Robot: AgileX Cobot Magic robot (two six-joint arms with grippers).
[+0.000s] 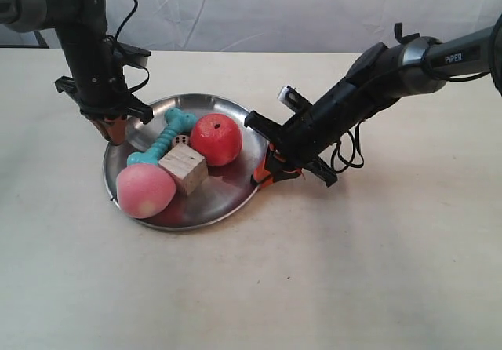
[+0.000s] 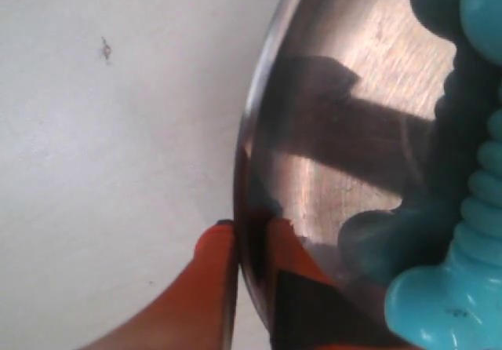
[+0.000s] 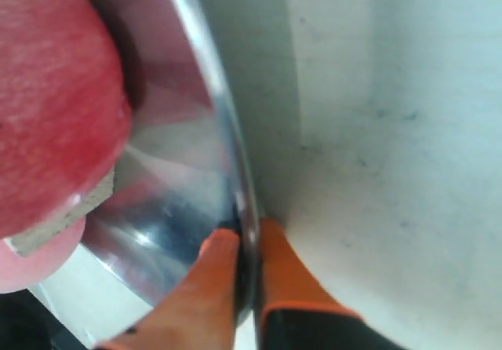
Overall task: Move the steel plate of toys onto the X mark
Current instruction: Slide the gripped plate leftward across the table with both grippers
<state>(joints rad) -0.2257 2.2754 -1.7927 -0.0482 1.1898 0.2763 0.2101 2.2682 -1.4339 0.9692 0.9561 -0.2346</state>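
Note:
The steel plate [image 1: 222, 193] lies left of the table's middle and carries the toys: a red apple [image 1: 216, 140], a pink peach [image 1: 145, 191], a teal bone [image 1: 163, 136], a wooden cube [image 1: 183, 168] and a tiny die [image 1: 181, 140]. My left gripper [image 1: 116, 130] [image 2: 249, 228], on the arm at the exterior view's left, is slightly open around the plate's rim [image 2: 252, 130] beside the bone [image 2: 463, 209]. The right gripper [image 1: 265, 173] [image 3: 245, 236] is shut on the opposite rim [image 3: 227, 154], near the apple [image 3: 55, 91]. No X mark shows in the exterior view.
Cream tabletop [image 1: 369, 271] spreads in front of and to the right of the plate. A white cloth backdrop [image 1: 274, 9] stands behind the table. A tiny dark mark [image 2: 104, 49] sits on the tabletop outside the rim; its shape is too small to tell.

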